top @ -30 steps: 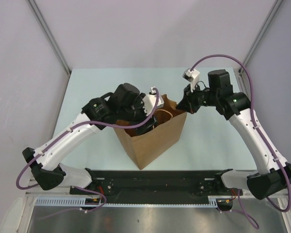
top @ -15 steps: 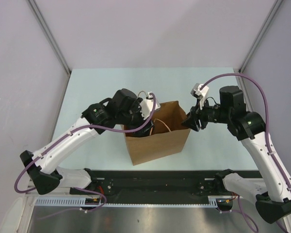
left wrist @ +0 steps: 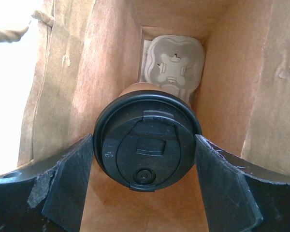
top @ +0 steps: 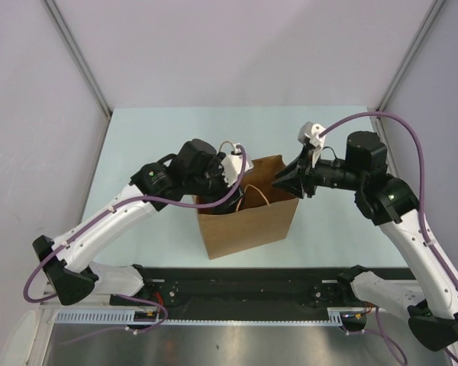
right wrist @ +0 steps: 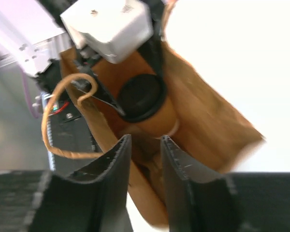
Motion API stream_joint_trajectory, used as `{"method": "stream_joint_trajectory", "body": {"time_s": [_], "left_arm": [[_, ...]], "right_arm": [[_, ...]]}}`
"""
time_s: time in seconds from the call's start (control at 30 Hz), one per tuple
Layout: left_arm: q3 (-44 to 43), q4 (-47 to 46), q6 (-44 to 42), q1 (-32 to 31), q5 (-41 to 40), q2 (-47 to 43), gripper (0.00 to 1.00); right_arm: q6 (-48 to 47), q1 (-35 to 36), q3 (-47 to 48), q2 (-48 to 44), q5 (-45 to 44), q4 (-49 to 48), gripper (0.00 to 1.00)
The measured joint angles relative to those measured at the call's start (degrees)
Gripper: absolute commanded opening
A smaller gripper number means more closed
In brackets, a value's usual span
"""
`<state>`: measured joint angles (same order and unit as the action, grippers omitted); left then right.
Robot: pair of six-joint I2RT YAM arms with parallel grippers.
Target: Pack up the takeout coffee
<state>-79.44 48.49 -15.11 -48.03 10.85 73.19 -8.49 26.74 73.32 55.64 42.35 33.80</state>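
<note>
The takeout coffee (left wrist: 147,145), a tan paper cup with a black lid, hangs inside the brown paper bag (top: 248,221). My left gripper (left wrist: 144,140) is shut on it, one finger pressing each side of the lid. Below the cup, at the bag's bottom, lies the pulp cup carrier (left wrist: 173,65). The right wrist view shows the cup (right wrist: 157,121) through the bag's mouth. My right gripper (right wrist: 146,140) is open at the bag's right rim (top: 284,181), and no paper is between its fingers.
The bag stands near the table's front, just beyond the black rail (top: 244,286) between the arm bases. Its twine handle (right wrist: 53,111) loops up from the near rim. Grey walls close in the table (top: 137,137) on both sides and at the back.
The right gripper opened off the bag's rim, drew right, then came back above the rim. The bag swung round to sit squarer. The left gripper kept its hold on the cup inside.
</note>
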Motion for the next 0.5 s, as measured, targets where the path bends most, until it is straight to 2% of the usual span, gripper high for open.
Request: {"method": "stream_joint_trajectory", "body": {"time_s": [0.13, 0.33, 0.43, 0.5], "left_arm": [[0.02, 0.00, 0.02, 0.17, 0.00, 0.28, 0.07], [0.66, -0.20, 0.13, 0.61, 0.68, 0.31, 0.06], [0.85, -0.20, 0.24, 0.66, 1.36, 0.33, 0.07], [0.87, -0.20, 0.24, 0.66, 1.46, 0.33, 0.07]], "right_arm": [[-1.97, 4.37, -0.02, 1.42, 1.27, 0.61, 0.26], [-13.57, 17.79, -0.26, -2.12, -0.50, 8.52, 0.24], [-17.99, 22.97, -0.76, -3.78, -2.75, 10.67, 0.25], [-19.89, 25.46, -1.25, -4.13, -4.31, 11.65, 0.30]]}}
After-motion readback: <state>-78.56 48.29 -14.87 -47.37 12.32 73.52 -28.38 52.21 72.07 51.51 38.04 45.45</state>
